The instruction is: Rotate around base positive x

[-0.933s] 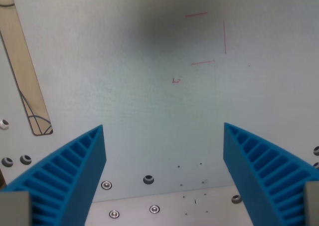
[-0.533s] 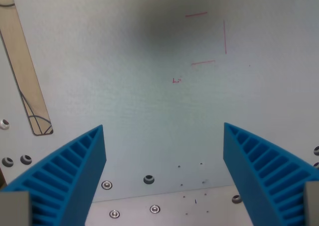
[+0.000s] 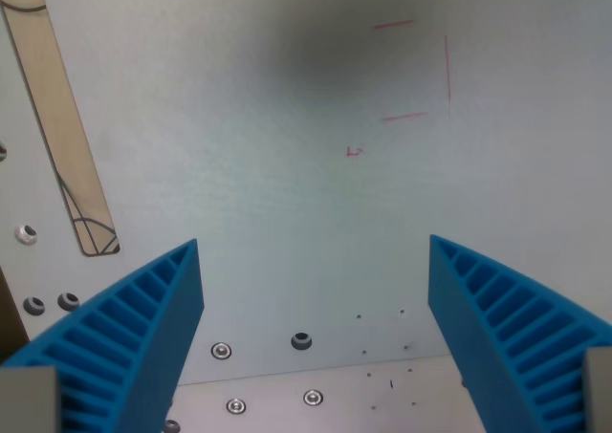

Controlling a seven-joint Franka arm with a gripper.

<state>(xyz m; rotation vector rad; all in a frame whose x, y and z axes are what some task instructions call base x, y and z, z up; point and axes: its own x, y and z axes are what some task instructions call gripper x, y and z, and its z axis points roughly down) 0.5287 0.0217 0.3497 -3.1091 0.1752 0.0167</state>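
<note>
Looking down past our pincer (image 3: pixel 316 337), we see its two blue ribbed fingers (image 3: pixel 124 347) spread wide, with nothing between them. Below lies the pale counter (image 3: pixel 239 165), bare under the jaws. Beyond the pincer are faint red pen lines (image 3: pixel 411 70) toward the wrist view's right, and a tan strip (image 3: pixel 57 118) runs down the wrist view's left. Small screws (image 3: pixel 221 350) dot the counter's near edge.

The task names no object: the thing to turn is the arm's own wrist, so we judge there is nothing to take hold of. The fingers look soft and ribbed, likely to flex on contact, but we hold no load, and the rotation should handle freely so long as the fingertips stay clear of the counter.
</note>
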